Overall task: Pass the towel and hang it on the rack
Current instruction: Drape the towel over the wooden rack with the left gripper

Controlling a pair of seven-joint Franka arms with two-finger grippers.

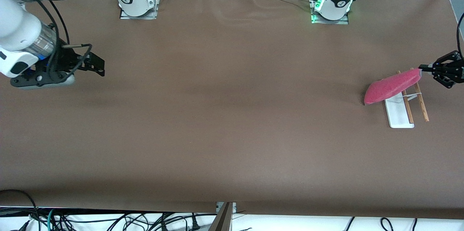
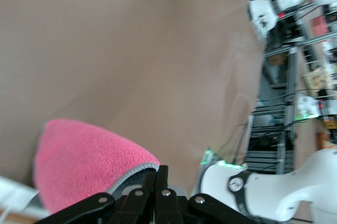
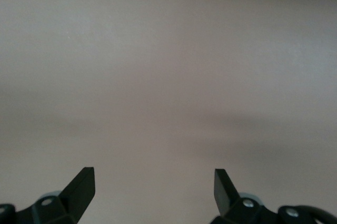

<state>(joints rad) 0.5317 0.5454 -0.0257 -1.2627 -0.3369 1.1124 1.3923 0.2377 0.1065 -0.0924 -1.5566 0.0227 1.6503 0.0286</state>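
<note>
I see the rack (image 1: pixel 400 115), a flat white base with two thin light-brown wooden rods, at the right of the front view. The bright pink soft towel (image 1: pixel 391 86) hangs in the air above its rods, long axis slanting up to my left gripper (image 1: pixel 422 69), clamped on its corner. My right gripper (image 1: pixel 98 65) waits at far left, fingers apart.

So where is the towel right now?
At the left arm's end of the table, the towel hangs from the shut left gripper, above the rack rods. The right gripper waits open at the right arm's end.
</note>
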